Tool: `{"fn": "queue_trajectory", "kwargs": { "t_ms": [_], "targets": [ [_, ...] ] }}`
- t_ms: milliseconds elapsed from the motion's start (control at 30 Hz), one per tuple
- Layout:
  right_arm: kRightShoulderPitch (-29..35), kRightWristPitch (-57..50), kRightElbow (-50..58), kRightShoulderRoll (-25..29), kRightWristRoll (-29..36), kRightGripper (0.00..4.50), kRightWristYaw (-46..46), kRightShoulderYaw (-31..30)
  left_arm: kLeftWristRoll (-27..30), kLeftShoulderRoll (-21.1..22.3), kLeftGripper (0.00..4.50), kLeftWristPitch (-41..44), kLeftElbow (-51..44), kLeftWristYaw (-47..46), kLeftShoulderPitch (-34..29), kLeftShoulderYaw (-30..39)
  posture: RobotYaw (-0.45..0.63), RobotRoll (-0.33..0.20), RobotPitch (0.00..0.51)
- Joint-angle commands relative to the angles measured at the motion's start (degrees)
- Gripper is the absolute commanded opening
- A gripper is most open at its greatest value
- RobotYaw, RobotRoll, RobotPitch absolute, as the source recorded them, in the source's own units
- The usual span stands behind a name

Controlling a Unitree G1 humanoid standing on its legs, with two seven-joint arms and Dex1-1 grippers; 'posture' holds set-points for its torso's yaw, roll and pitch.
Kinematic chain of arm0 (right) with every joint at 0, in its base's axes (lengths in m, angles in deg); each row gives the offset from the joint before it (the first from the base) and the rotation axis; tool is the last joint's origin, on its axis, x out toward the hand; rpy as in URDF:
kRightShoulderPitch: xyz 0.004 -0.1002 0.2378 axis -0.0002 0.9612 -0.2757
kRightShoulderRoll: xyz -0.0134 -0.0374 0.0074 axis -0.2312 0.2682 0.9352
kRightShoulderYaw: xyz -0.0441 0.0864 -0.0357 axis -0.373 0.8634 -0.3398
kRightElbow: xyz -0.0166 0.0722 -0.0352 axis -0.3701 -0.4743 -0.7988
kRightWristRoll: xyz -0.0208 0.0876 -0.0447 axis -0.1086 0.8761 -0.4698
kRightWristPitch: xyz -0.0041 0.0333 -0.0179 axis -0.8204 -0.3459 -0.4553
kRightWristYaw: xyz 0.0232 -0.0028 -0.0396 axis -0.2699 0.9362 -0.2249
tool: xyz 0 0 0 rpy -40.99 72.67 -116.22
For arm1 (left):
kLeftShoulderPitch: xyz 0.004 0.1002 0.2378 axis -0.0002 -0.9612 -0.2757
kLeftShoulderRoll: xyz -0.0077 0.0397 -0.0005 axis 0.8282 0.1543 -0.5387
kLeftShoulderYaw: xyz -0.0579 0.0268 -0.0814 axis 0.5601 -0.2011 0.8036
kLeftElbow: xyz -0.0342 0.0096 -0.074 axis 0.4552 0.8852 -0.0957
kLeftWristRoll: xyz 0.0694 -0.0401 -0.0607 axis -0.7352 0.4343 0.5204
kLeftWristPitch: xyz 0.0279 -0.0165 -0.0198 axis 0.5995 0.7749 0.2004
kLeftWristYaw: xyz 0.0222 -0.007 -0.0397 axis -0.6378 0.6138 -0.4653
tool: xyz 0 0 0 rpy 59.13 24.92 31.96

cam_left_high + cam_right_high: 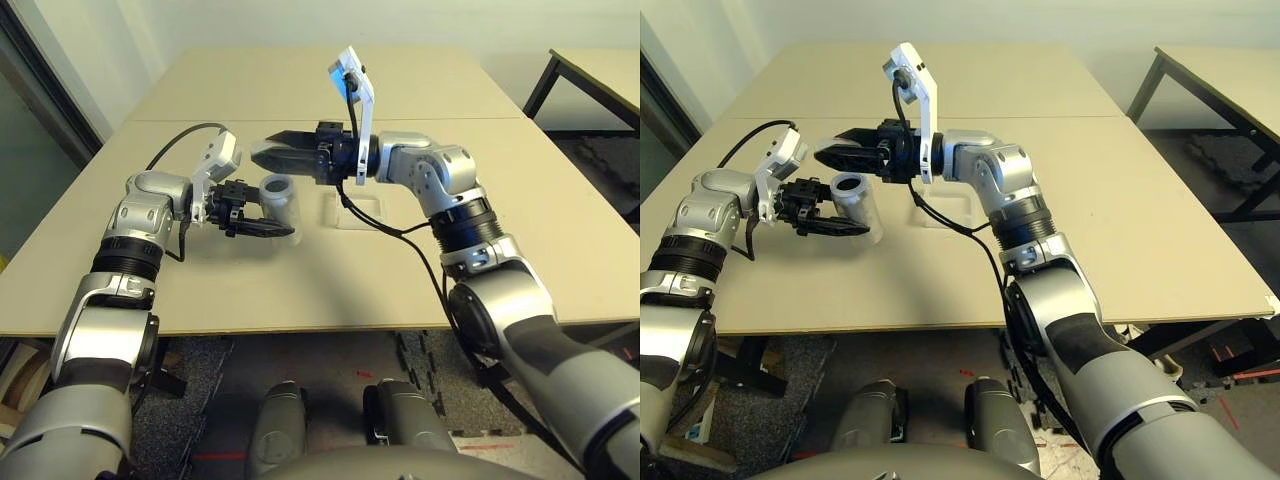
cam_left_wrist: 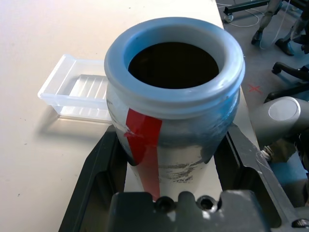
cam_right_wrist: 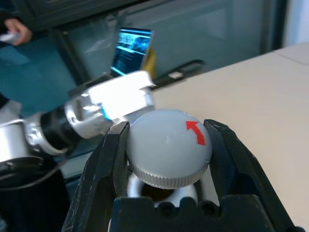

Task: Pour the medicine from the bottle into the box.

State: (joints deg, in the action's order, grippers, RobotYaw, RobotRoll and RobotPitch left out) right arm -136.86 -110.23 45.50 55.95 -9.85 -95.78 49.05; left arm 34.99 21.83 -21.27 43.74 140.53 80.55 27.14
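Observation:
My left gripper (image 1: 272, 222) is shut on the bottle (image 1: 281, 200), a silver-grey cylinder with a red stripe, held upright just above the table at centre left. Its white-rimmed mouth (image 2: 174, 63) is uncovered and the inside looks dark; the medicine is hidden. The round grey cap (image 3: 166, 142) with a red arrow sits between the fingers of my right gripper (image 1: 262, 156), which is shut on it a little above and to the left of the bottle's mouth. To the right of the bottle, the clear plastic box (image 1: 355, 210) lies flat on the table, apart from both grippers.
The beige table (image 1: 300, 285) joins a second one behind it along a seam. Another table (image 1: 600, 75) stands at the back right. A black cable (image 1: 400, 232) from my right arm trails across the box's near side. A person's hand (image 3: 14, 29) shows far off.

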Motion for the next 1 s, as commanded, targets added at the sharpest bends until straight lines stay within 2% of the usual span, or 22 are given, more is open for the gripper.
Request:
{"fn": "queue_trajectory", "kwargs": {
  "t_ms": [33, 267, 433, 667, 967, 1000],
  "targets": [
    [1.81, 3.36, -3.09, 3.47, -1.85, 2.58, 0.96, 1.31, -1.09, 0.35, 2.79, -1.01, 0.80, -0.55, 0.49, 0.52, 0.01, 0.000, 0.015],
    [4.98, 12.18, -13.17, 11.85, -5.74, 2.58, 3.50, 3.77, -2.08, 0.44, 2.79, -3.04, 2.27, -2.06, 0.99, 0.77, 0.01, 0.000, 0.018],
    [7.29, 22.79, -26.15, 18.87, -10.49, 2.58, 10.32, 6.12, -2.46, 0.22, 2.79, -3.67, 3.38, -2.21, 1.48, 0.88, 0.00, 0.000, 0.020],
    [8.95, 32.14, -37.81, 20.40, -15.33, 2.58, 15.40, 6.55, -2.58, 0.18, 2.79, -3.44, 3.67, -2.38, 1.66, 0.97, 0.01, 0.000, 0.020],
    [9.48, 36.40, -43.23, 18.80, -18.11, 2.58, 20.07, 6.64, -2.72, 0.50, 2.79, -3.79, 3.76, -2.99, 1.58, 1.21, 0.02, 0.000, 0.018],
    [9.46, 36.50, -43.55, 18.69, -18.39, 2.93, 20.22, 6.48, -2.73, 0.53, 2.79, -3.84, 3.71, -3.08, 1.56, 1.22, 0.02, 0.000, 0.018]
  ]
}}
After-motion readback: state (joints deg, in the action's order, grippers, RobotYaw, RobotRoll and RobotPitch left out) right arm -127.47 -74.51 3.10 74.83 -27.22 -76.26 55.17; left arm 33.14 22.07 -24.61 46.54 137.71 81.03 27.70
